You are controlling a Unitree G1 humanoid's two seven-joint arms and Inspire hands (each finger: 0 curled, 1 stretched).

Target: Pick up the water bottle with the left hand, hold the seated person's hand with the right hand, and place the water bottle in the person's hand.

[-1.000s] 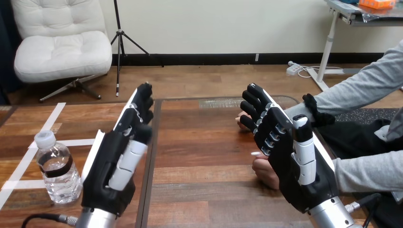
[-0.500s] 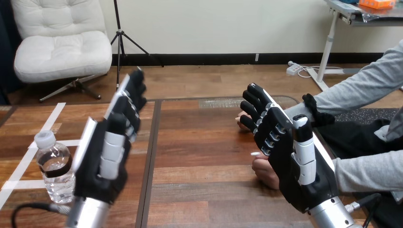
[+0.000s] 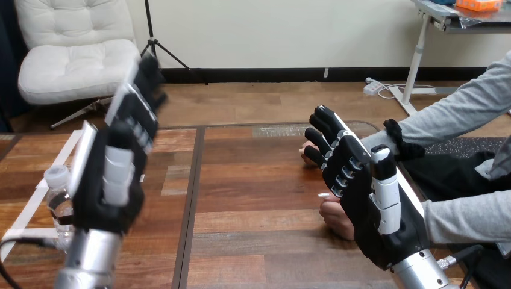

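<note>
1. L hand (image 3: 111, 180): raised off the table at abt 9 o'clock of the view. Palm faces 3 o'clock. Fingers (image 3: 135, 102) are straight and point to abt 1 o'clock, w/ the thumb lying along the palm. Released, nothing in its grasp.
2. L forearm (image 3: 90, 259): silver, comes up from the bottom edge at abt 7 o'clock.
3. Water bottle (image 3: 57, 201): upright on the table just at 9 o'clock of the L palm. Clear plastic w/ white cap and dark band. Its 3 o'clock side is hidden behind the hand. Can't tell if hand and bottle touch.
4. White tape (image 3: 23, 227): strips on the tabletop around the bottle's base, at its 9 o'clock side.
5. R hand (image 3: 367, 198): at abt 4 o'clock of the view, palm facing 9 o'clock. Fingers (image 3: 325, 135) are stretched out toward 11 o'clock and the thumb stands up at 12. Relaxed, not closed on anything.
6. R forearm (image 3: 422, 271): silver, enters from the bottom edge at abt 5 o'clock.
7. Person's lower hand (image 3: 334, 218): on the table at 8 o'clock of the R palm, partly hidden behind it. Just beside the R hand; contact can't be told. No robot finger is curled round it.
8. Person's upper hand (image 3: 306, 153): peeks out at 9 o'clock of the R fingers, mostly behind them.
9. Table (image 3: 259, 198): wooden. The bare stretch at centre keeps the L and R hands well apart, so the bottle is well apart from both of the person's hands.
</note>
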